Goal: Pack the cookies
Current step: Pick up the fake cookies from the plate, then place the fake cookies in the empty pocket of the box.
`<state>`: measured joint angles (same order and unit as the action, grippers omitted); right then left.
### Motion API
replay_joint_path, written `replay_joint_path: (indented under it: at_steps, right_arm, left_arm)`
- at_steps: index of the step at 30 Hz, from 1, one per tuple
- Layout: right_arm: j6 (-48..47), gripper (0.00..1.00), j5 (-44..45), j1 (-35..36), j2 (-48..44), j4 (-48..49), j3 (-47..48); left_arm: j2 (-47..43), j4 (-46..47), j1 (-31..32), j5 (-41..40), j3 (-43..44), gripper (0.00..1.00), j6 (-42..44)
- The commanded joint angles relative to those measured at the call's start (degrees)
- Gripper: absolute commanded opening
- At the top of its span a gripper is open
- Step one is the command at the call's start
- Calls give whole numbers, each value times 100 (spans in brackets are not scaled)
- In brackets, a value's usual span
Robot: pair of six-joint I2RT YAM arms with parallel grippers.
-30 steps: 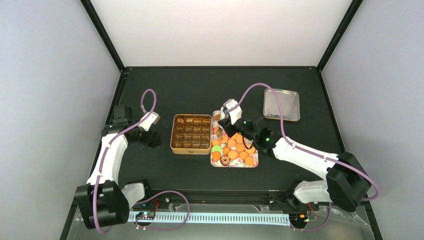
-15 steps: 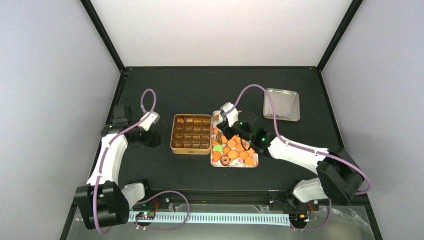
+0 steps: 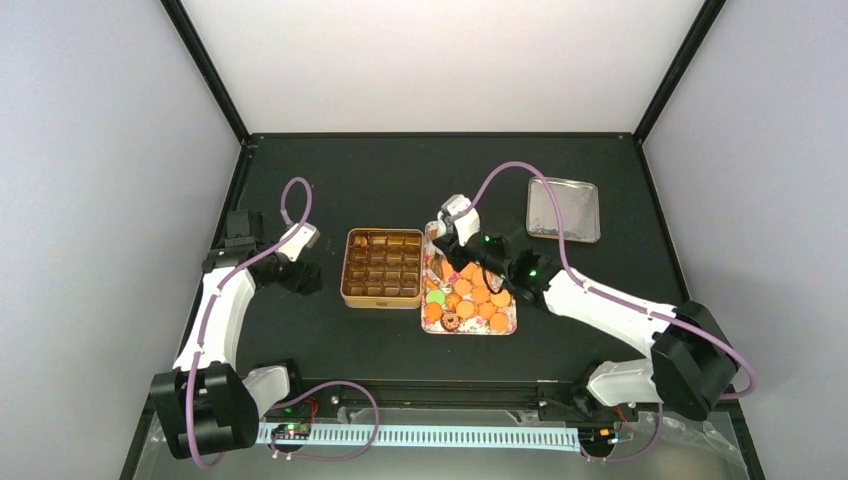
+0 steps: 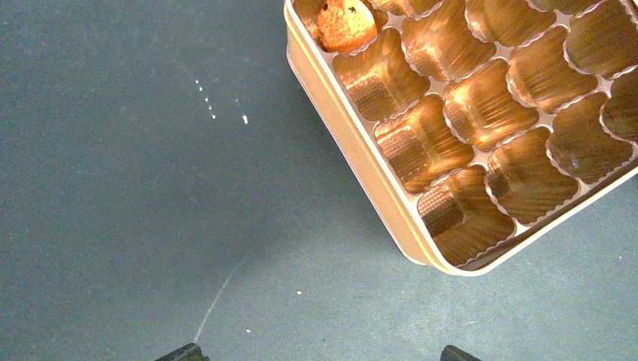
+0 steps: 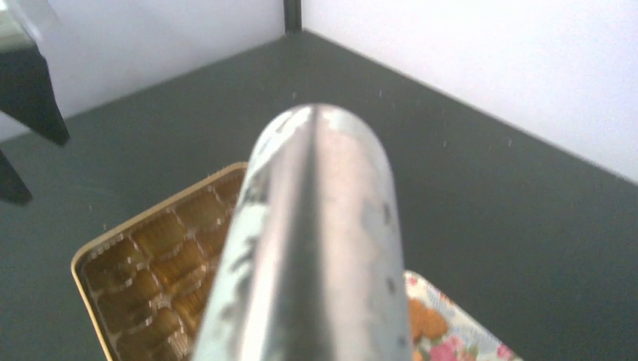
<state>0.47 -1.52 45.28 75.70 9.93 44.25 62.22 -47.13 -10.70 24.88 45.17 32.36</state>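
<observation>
In square tin (image 4: 360, 162): ribbed golden cups (image 4: 421, 143), one cookie (image 4: 344, 22) | left jaws wide | right jaws unclear

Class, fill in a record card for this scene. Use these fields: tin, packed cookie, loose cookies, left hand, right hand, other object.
Tin: square gold tin with shiny golden cups, nearly all of them empty
Packed cookie: one cookie in a corner cup
Loose cookies: orange cookies piled on a flowered tray right of the tin
Left hand: left hand open and empty, over bare table beside the tin
Right hand: right hand above the tray's far end; grip unclear, because a blurred silvery object fills its wrist view
Other object: silver tray at the far right, apart from the rest
</observation>
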Motion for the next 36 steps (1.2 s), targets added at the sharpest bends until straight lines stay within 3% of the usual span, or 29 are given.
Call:
replay_joint_path:
  at_steps: [1,6,19,27,36]
  right_arm:
    - [-176,15,46,-9,-241,44,585]
    - [-138,16,-238,-1,174,119,1270]
    - [152,18,-781,229,2634,180,3756]
    - [225,22,-843,259,3289,40,4310]
    - [214,30,-784,261,3390,13,4240]
  left_arm:
    - [-61,-41,-39,101,237,83,-63]
    - [-41,-37,-40,83,208,83,-54]
    - [-115,-135,-118,93,151,83,127]
    - [-104,-126,-168,183,133,83,164]
    - [-121,-171,-198,216,174,83,192]
